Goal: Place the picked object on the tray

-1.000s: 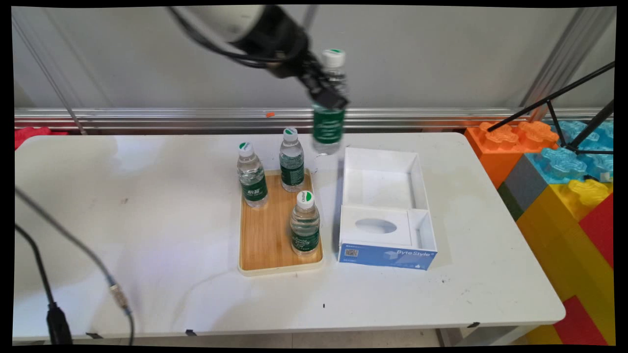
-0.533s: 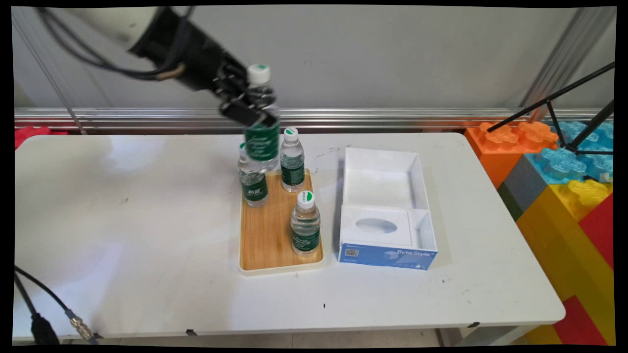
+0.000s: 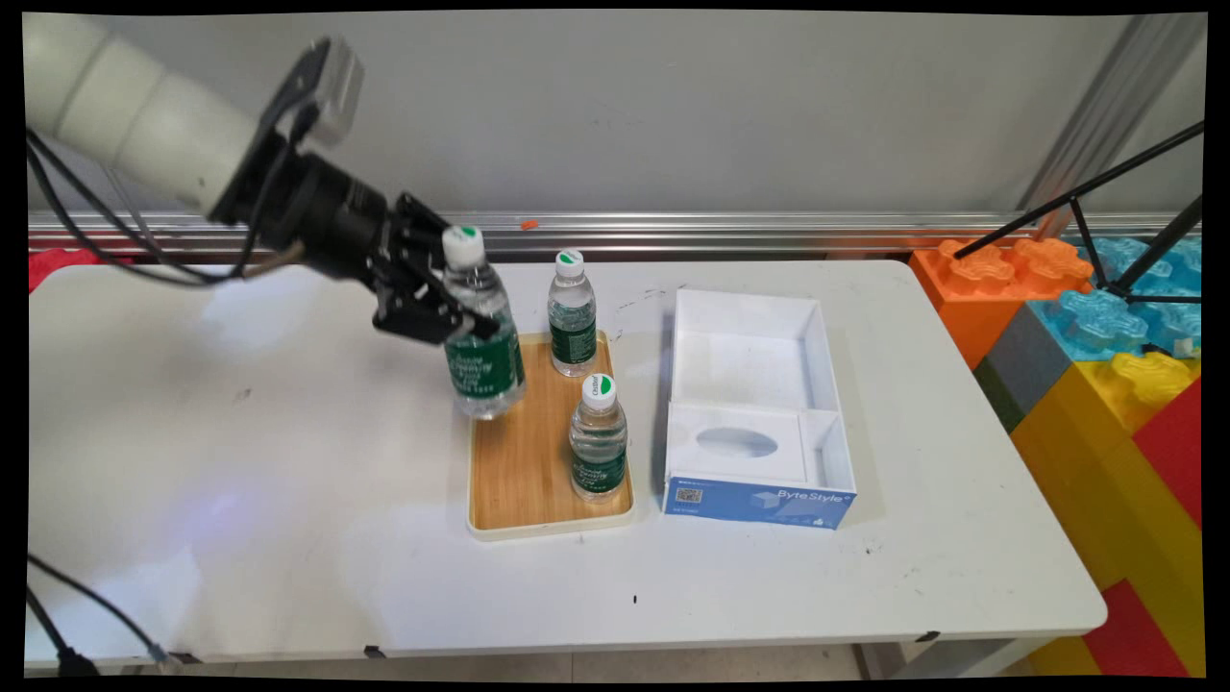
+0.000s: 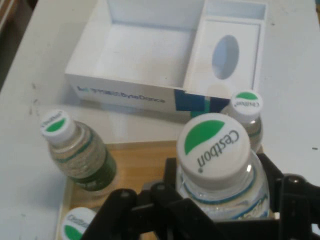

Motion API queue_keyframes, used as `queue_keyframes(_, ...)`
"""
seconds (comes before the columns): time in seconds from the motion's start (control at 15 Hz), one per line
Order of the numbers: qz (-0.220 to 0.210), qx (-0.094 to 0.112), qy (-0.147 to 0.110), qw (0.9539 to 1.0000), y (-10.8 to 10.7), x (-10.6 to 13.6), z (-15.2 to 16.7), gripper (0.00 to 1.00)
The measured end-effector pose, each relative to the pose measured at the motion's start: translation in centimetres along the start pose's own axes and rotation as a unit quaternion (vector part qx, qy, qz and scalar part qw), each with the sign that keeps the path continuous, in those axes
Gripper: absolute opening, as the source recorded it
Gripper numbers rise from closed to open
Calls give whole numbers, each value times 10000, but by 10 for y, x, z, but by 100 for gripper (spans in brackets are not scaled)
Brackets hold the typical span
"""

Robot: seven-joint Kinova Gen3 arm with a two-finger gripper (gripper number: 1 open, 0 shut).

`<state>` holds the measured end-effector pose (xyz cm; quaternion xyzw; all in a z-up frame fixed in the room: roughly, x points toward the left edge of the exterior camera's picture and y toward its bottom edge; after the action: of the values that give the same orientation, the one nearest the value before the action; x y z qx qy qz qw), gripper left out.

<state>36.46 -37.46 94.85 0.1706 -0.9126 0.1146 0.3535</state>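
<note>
My gripper [image 3: 450,317] is shut on a clear water bottle [image 3: 480,336] with a green label and a white cap [image 4: 215,145]. It holds the bottle by the upper body, slightly tilted, just above the back left corner of a wooden tray [image 3: 524,471]. Two like bottles stand on the tray in the main view, one at the back [image 3: 573,312] and one at the front right [image 3: 598,437]. The held bottle hides a third one there. The hand view shows that bottle's cap [image 4: 75,225] at the bottom left, with another bottle [image 4: 75,150] above it.
An open white box with a blue front [image 3: 754,404] lies right of the tray, with an oval cut-out insert at its near end. Large coloured toy blocks [image 3: 1105,365] are stacked past the table's right edge. Black tripod legs [image 3: 1105,221] stand above them.
The arm has carried the bottle left and down, from high beside the box's back left corner to just above the tray's back left corner. The other bottles have not moved.
</note>
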Motion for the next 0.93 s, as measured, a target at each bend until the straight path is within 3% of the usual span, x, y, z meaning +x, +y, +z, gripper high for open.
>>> queue_keyframes(0.47, 538, -77, 106, 9985, 3, -42, 41, 0)
queue_keyframes(0.93, 868, -380, 196, 9953, 1, -70, 65, 0)
